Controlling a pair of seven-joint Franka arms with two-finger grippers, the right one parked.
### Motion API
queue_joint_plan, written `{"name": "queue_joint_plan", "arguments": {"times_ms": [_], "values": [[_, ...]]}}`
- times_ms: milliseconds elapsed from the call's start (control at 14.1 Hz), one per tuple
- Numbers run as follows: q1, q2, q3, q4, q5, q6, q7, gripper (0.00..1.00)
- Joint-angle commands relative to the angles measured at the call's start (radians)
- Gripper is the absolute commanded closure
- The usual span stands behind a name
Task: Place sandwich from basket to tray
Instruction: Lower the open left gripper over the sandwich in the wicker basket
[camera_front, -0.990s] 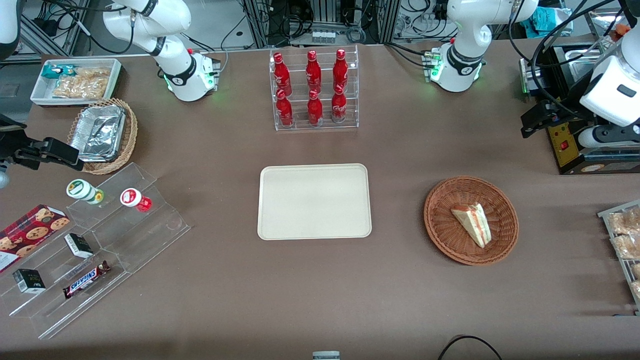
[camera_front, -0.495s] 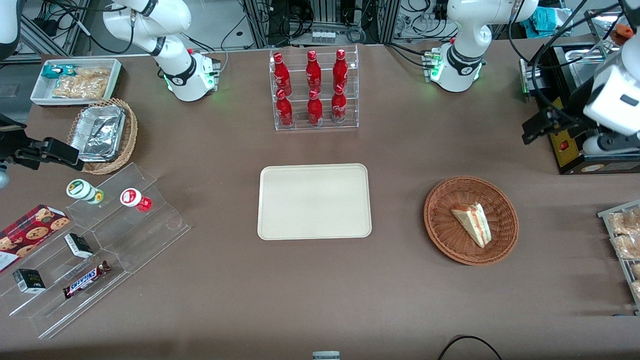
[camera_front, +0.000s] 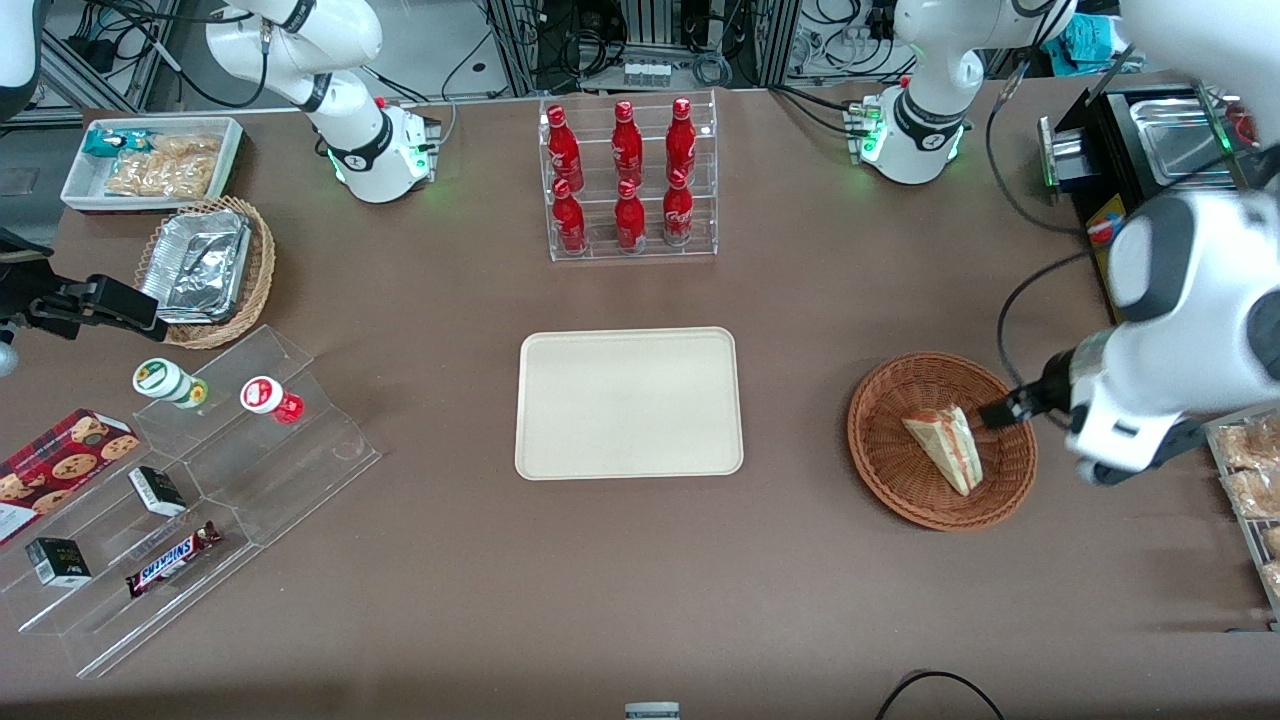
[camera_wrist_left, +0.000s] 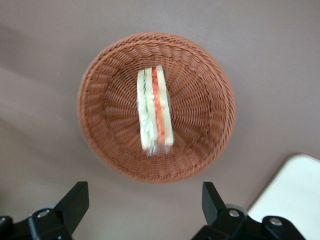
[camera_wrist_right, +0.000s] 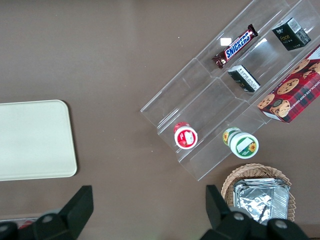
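Observation:
The sandwich, a white-bread wedge with red and green layers, lies in the round reddish-brown wicker basket. The cream tray lies flat at the table's middle, bare. My left gripper hangs above the basket's rim on the side toward the working arm's end, still well above the sandwich and not touching it. In the left wrist view the gripper is open wide and holds nothing. That view looks down on the sandwich in the basket, with a corner of the tray showing.
A clear rack of red bottles stands farther from the camera than the tray. Toward the parked arm's end are clear display steps with snacks, a light wicker basket of foil trays and a white bin. Packaged pastries lie at the working arm's end.
The left arm has swung from beside the black box at the table's end, down and toward the camera, to hang over the basket's rim. The sandwich, basket and tray have not moved.

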Motion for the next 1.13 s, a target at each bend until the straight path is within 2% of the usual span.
{"name": "queue_joint_plan", "arguments": {"times_ms": [0, 212, 424, 848, 919, 990, 1061], "values": [[0.004, 0.078, 0.008, 0.017, 0.029, 0.038, -0.063, 0.00], [0.004, 0.103, 0.030, -0.079, 0.029, 0.180, -0.083, 0.00], [0.004, 0.118, 0.032, -0.187, 0.027, 0.362, -0.198, 0.00], [0.003, 0.120, 0.032, -0.276, 0.026, 0.382, -0.220, 0.01], [0.000, 0.112, 0.031, -0.288, 0.024, 0.388, -0.220, 0.12], [-0.003, 0.104, 0.031, -0.296, 0.021, 0.390, -0.221, 0.35], [-0.006, 0.103, 0.031, -0.301, 0.020, 0.388, -0.229, 0.49]]}}
